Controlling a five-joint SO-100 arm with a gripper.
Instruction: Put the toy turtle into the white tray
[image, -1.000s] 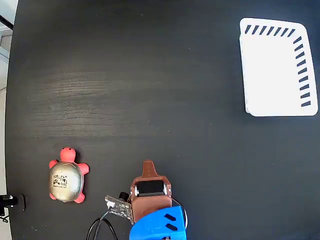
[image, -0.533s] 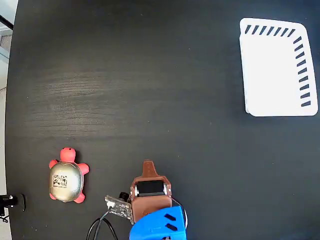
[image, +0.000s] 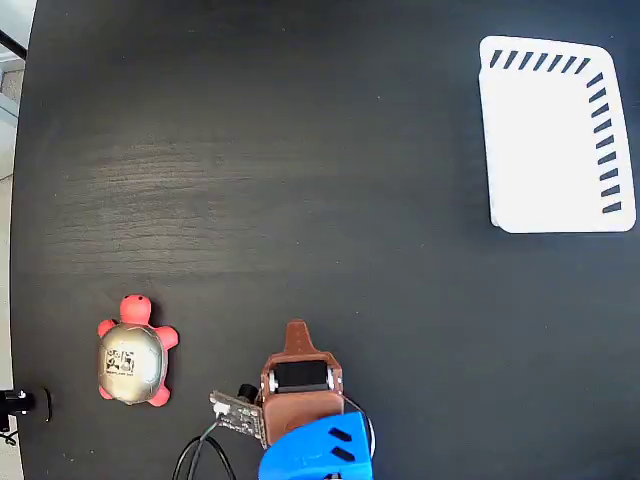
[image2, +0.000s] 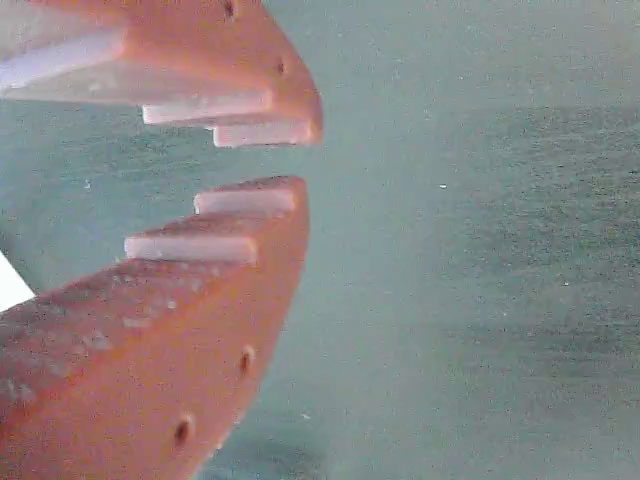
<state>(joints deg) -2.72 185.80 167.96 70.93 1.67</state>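
The toy turtle (image: 131, 362) lies on the black table at the lower left of the fixed view, its gold-silver shell up and its red-pink head pointing away from the bottom edge. The white tray (image: 545, 140) sits at the upper right, with black diagonal slots along its top and right edges and nothing in it. My gripper (image: 296, 330) is folded back near the bottom edge, to the right of the turtle and apart from it. In the wrist view the gripper (image2: 305, 158) has its orange fingertips (image2: 270, 205) almost together with nothing between them. That view shows neither turtle nor tray.
The blue arm body (image: 318, 450) and its cables (image: 205, 450) take up the bottom centre. The table's left edge (image: 20, 200) runs close to the turtle, and a small black fitting (image: 20, 403) sits beside it. Bare dark tabletop (image: 330, 200) stretches between turtle and tray.
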